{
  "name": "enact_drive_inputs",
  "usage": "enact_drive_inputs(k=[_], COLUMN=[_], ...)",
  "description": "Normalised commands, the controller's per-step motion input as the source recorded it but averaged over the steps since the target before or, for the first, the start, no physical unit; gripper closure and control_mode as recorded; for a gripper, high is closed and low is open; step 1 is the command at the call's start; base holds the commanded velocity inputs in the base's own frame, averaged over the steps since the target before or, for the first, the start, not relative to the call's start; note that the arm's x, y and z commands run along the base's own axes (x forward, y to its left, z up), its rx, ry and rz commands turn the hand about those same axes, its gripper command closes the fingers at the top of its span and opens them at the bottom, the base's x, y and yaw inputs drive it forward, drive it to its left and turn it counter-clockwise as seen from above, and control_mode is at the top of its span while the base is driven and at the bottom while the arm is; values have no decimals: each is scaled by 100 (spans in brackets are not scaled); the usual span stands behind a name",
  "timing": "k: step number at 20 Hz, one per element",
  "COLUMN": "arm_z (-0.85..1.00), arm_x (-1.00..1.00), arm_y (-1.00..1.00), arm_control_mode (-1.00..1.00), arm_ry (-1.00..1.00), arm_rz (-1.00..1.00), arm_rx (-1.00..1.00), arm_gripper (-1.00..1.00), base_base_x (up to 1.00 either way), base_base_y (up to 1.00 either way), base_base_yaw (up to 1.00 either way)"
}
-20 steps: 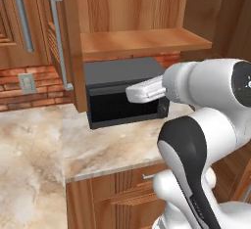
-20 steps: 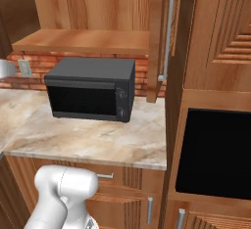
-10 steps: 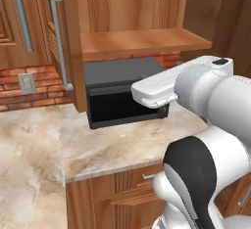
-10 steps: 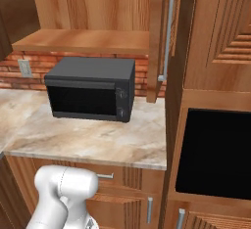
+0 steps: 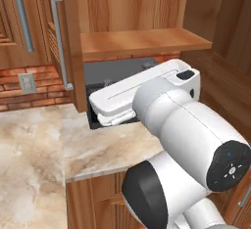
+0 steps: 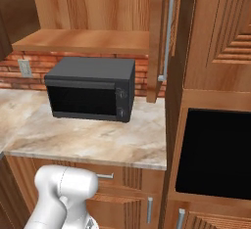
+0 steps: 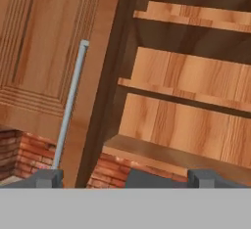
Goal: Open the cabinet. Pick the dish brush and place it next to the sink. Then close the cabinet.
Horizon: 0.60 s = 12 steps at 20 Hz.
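arm (image 5: 186, 135) swung nearer camera, cabinet (image 6: 98, 12) open as before

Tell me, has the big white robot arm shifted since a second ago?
Yes. In the left base view the white robot arm has swung left across the black microwave, toward the open brown wooden cabinet door.

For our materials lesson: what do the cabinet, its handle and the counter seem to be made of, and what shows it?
Cabinet: brown wood, matt, visible grain.
Handle: looks like brushed metal, a pale silver bar.
Counter: seems polished marble or stone, beige with veins.
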Motion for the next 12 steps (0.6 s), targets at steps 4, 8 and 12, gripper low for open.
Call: enact_drive_inputs(k=[4, 8, 12], arm_z=[0, 0, 0], arm_x=[-10, -3, 4], arm_y=[56, 37, 41], arm_control_mode=[-100, -100, -100], arm_ry=[-9, -13, -5], arm_rz=[-2, -9, -17], arm_rx=[0, 0, 0], arm_gripper=[-100, -100, -100], base_base_x=[0, 0, 0], base_base_y=[0, 0, 0], base_base_yaw=[0, 0, 0])
